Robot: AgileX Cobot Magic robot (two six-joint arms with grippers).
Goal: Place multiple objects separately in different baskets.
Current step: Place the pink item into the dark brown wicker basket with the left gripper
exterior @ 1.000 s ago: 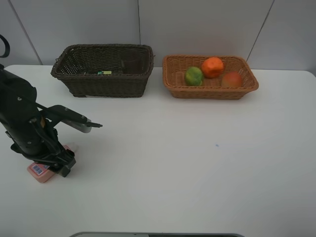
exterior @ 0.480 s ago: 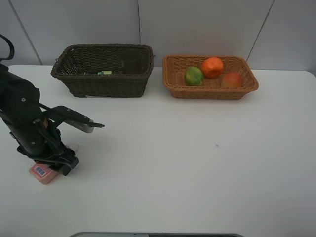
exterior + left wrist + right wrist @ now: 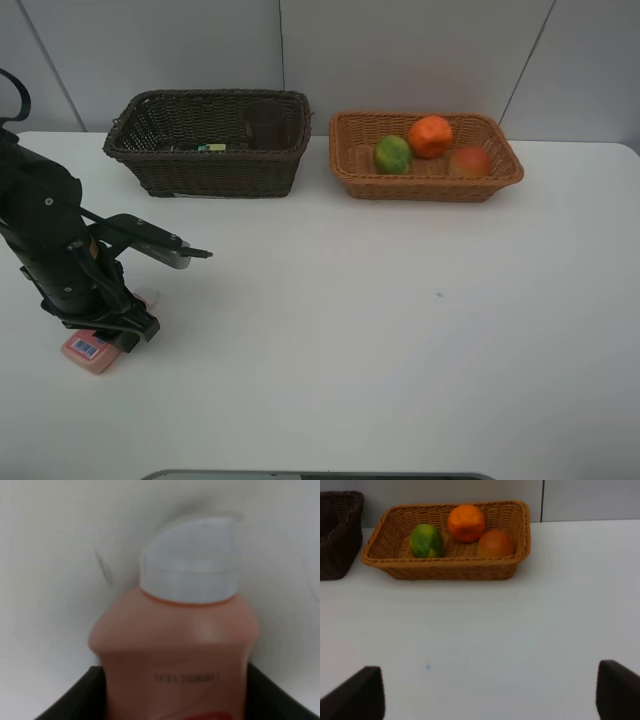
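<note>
A pink white-capped bottle (image 3: 90, 351) lies on the white table at the left. My left gripper (image 3: 108, 328) is down over it. In the left wrist view the bottle (image 3: 175, 645) fills the gap, with a dark finger against each side of its body. The tan basket (image 3: 430, 186) at the back right holds the orange tangerine (image 3: 431, 135), the green-yellow fruit (image 3: 393, 153) and the red-orange fruit (image 3: 469, 160). The dark brown basket (image 3: 210, 172) stands at the back left. My right gripper (image 3: 490, 690) shows only in its wrist view, open and empty above bare table.
Inside the dark brown basket lies a dark thing with a green label (image 3: 210, 147). The two baskets stand side by side against the back wall. A small dark speck (image 3: 438, 294) marks the table's middle.
The left gripper's fingers have closed in onto the pink bottle, and the bottle has shifted slightly to the right. The right arm has not moved.
</note>
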